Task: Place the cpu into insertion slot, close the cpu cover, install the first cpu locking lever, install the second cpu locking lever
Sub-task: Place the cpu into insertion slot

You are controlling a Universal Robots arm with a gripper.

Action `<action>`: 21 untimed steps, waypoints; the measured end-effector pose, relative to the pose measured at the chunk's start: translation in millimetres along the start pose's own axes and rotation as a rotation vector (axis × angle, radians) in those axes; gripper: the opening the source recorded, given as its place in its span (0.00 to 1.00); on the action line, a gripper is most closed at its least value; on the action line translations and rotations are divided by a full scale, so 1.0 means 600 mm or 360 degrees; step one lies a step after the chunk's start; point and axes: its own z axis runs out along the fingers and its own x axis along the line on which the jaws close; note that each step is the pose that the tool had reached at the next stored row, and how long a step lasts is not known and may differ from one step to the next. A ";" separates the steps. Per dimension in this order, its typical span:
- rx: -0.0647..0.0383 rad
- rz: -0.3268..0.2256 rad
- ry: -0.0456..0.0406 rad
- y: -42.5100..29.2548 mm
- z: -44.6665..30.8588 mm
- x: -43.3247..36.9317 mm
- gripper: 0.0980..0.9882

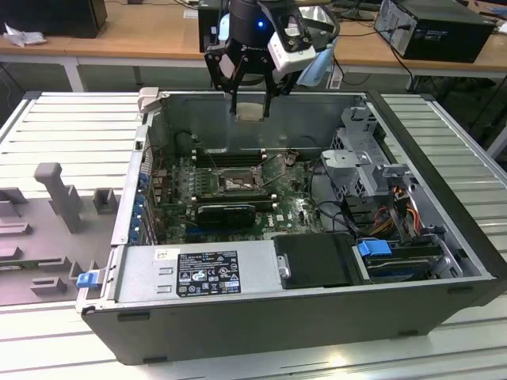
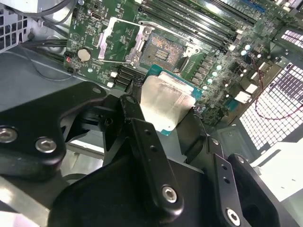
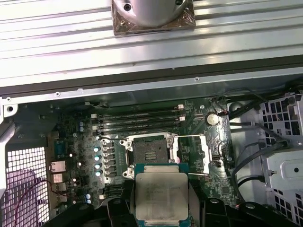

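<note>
The end effector (image 1: 251, 108) hangs over the open computer case (image 1: 444, 237), which lies on the ribbed grey surface (image 1: 71, 127). It is clenched on the cpu (image 1: 252, 112), one black finger (image 2: 131, 111) pressing on each of two opposite edges. The cpu is in the air, with its pale metal top towards both wrist cameras, and it touches nothing except the fingers. In the exterior view it is seen in front of the far wall of the case, well above the green circuit board (image 1: 178, 198). The insertion slot (image 3: 150, 152) lies on this board, near the far edge, next to the long black memory slots (image 3: 142, 120). Its dark centre is uncovered. The cpu cover (image 3: 191, 153) is swung open and sits just beside the slot, on the side of the round battery (image 3: 213, 118).
</note>
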 end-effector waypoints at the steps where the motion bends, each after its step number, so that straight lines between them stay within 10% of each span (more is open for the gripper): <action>1: 0.0000 0.0005 0.0000 0.000 0.000 0.000 0.50; 21: -0.0003 0.0170 -0.0015 0.000 0.000 0.000 0.50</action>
